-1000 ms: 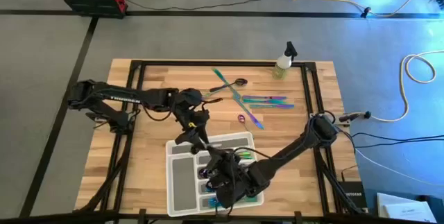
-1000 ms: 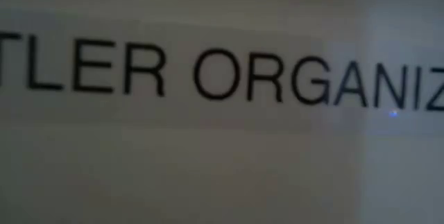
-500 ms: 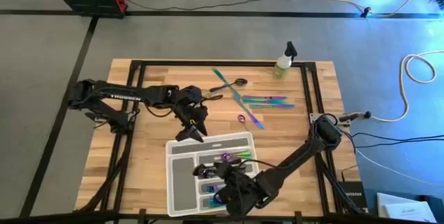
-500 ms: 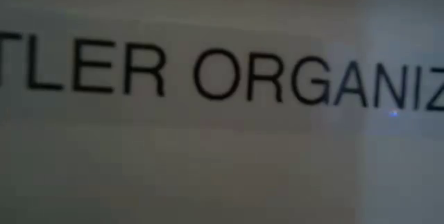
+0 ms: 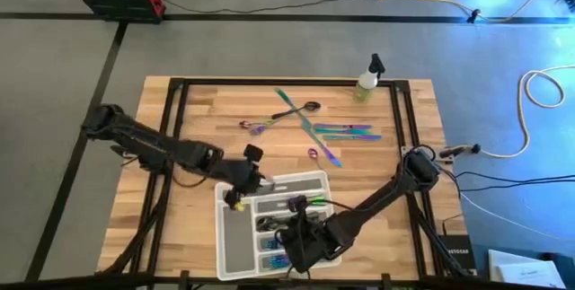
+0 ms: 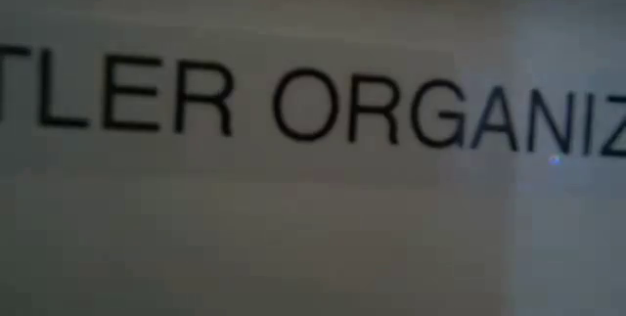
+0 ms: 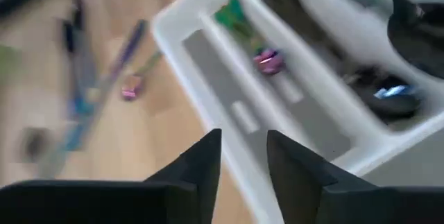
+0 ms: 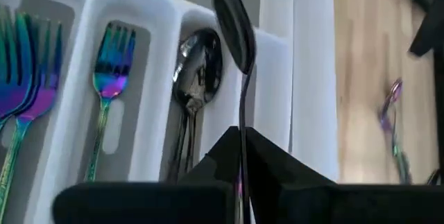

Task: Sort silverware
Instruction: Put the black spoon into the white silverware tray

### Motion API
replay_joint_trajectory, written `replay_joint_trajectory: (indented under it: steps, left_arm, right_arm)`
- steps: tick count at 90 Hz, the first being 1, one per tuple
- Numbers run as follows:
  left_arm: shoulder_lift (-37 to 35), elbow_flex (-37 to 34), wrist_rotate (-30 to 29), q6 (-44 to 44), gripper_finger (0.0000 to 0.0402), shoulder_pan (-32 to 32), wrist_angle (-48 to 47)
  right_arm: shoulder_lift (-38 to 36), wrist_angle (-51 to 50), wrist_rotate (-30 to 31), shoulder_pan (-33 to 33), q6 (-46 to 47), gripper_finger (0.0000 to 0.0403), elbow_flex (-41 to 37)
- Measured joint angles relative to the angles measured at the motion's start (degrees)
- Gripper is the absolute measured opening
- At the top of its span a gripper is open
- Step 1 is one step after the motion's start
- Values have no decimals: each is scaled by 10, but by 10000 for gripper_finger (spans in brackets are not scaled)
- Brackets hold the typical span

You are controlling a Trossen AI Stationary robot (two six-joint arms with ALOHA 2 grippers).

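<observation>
Tray below | right gripper clamps dark spoon | bowl forward

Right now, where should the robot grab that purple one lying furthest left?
Grab the purple piece mid-handle, straight down from above, pinching across its thin width. It lies flat on the table, close to the others.

Tray near, loose cutlery far

The tray sits on the table's near edge; loose silverware lies beyond it, spray bottle farthest.
</observation>
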Motion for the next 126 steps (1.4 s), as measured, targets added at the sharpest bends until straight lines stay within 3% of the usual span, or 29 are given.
replay_joint_trajectory:
  steps: [15,33,58,79,93,110,126]
  left_arm:
    - [0,0,-185,41,63,-76,-36]
    - [0,0,-288,14,31,-126,-72]
    - [0,-37,-281,-17,8,-171,7]
    - [0,-67,-279,-40,7,-179,46]
    - [0,-80,-259,-36,7,-180,84]
    - [1,-80,-252,-34,7,-179,97]
    - [1,-80,-247,-35,7,-178,99]
  right_arm:
    - [0,-4,-15,-8,24,0,0]
    - [0,14,-59,-14,41,0,0]
    - [-2,19,-89,-14,28,0,-7]
    - [-58,117,-141,-20,10,0,-101]
    - [-137,279,-197,-30,11,0,-215]
    - [-207,549,-380,-71,98,0,-397]
    - [-213,690,-424,-120,218,0,-499]
